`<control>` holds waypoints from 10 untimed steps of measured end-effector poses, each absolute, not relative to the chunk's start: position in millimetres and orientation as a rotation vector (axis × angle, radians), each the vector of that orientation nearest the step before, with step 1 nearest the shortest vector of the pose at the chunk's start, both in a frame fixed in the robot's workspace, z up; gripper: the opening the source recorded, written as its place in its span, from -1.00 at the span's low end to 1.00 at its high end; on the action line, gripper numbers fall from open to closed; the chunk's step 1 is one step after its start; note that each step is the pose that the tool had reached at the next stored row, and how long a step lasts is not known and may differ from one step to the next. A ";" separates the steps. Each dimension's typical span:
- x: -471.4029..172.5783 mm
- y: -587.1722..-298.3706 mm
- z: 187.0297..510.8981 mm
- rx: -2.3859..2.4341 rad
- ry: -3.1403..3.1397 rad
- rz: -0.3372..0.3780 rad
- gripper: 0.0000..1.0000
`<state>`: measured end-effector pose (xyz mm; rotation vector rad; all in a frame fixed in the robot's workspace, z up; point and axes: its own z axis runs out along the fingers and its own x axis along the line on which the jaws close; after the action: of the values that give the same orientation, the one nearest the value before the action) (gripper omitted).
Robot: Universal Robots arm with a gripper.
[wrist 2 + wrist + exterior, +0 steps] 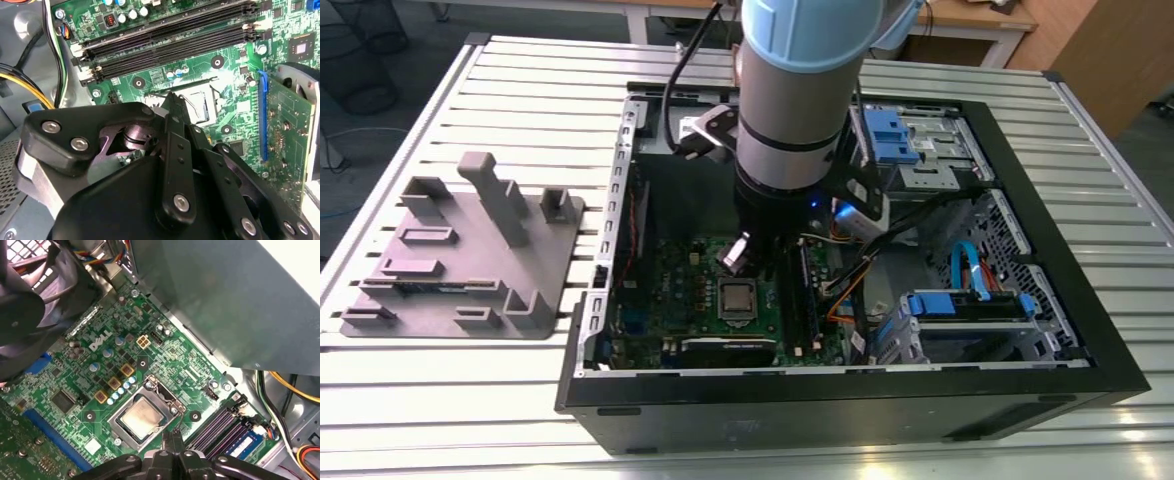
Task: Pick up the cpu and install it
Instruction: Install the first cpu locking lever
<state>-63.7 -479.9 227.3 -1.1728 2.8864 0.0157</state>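
Observation:
The cpu (738, 299) is a small silvery square lying flat in the socket on the green motherboard (670, 272), inside the open computer case. In the first wrist view the cpu (141, 416) is framed by the metal socket frame (161, 391). My gripper (746, 266) hangs just above the board, a little beyond the cpu. Its black fingers are pressed together with nothing between them in both wrist views: gripper (173, 433) beside the socket's edge, and gripper (173, 98) in front of the socket.
A grey plastic tray (454, 250) with upright posts lies on the slatted table at the exterior view's left. Inside the case, memory slots (170, 42), a graphics card (287, 135), cables (854, 280) and blue drive brackets (970, 306) crowd the board.

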 end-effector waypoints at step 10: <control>-63.8 -480.0 222.3 -1.051 2.932 0.013 -0.79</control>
<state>-63.8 -480.0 222.3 -1.0514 2.9322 0.0134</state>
